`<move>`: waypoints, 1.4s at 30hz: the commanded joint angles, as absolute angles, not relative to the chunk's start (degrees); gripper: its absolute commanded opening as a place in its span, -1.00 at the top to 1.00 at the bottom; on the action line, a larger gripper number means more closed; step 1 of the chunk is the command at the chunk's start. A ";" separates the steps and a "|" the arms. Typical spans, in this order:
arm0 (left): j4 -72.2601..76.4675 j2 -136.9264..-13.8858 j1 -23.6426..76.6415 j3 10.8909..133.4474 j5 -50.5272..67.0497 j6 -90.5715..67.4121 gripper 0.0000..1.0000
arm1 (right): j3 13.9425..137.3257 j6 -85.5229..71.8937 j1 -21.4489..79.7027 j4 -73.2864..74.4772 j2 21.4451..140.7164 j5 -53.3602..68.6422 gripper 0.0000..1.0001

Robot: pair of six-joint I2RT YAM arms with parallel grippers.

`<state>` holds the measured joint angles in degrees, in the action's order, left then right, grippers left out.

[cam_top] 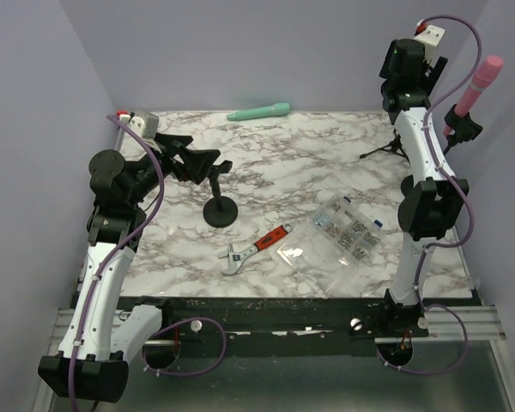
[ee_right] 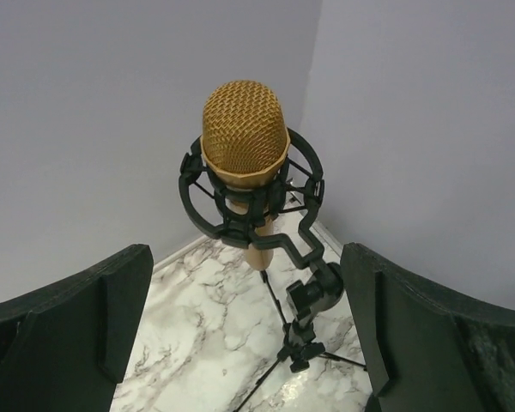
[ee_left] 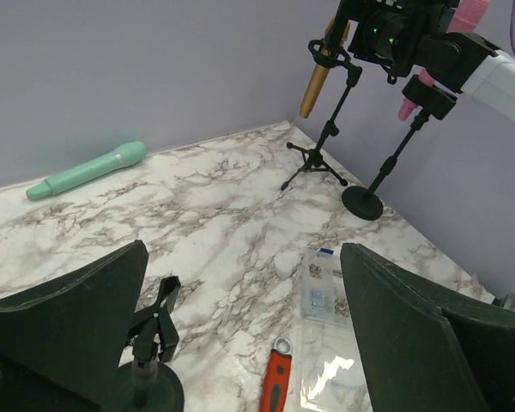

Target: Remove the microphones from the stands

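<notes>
A gold microphone [ee_right: 245, 137] stands upright in a black shock mount [ee_right: 302, 225] on a tripod stand [ee_right: 298, 350] at the back right corner. My right gripper [ee_right: 245, 257] is open, raised and facing it from close by, its fingers apart from it on either side. In the top view the right gripper [cam_top: 401, 64] hides the gold microphone and only the tripod legs [cam_top: 384, 151] show. A pink microphone [cam_top: 481, 80] sits in a second stand at the far right. My left gripper [ee_left: 243, 253] is open and empty over the left of the table [cam_top: 193, 157].
An empty black clip stand [cam_top: 220, 209] with a round base stands below my left gripper. A green microphone [cam_top: 259, 111] lies at the back edge. A red wrench [cam_top: 256, 249], a plastic bag [cam_top: 292, 254] and a clear parts box [cam_top: 348, 230] lie in the middle front.
</notes>
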<state>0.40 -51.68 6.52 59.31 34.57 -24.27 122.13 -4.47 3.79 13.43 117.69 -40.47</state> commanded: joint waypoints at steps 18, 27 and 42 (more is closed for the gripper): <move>2.40 -54.44 6.78 60.01 38.35 -26.63 -0.97 | 137.40 -1.89 -1.23 4.99 132.16 -32.65 -0.92; 3.02 -54.89 6.83 59.74 38.87 -27.25 -0.97 | 135.12 -4.00 -1.32 1.22 132.30 -38.37 -0.43; 3.12 -54.30 6.89 59.85 39.31 -27.42 -0.97 | 136.94 -3.30 -1.37 2.96 130.75 -38.40 0.46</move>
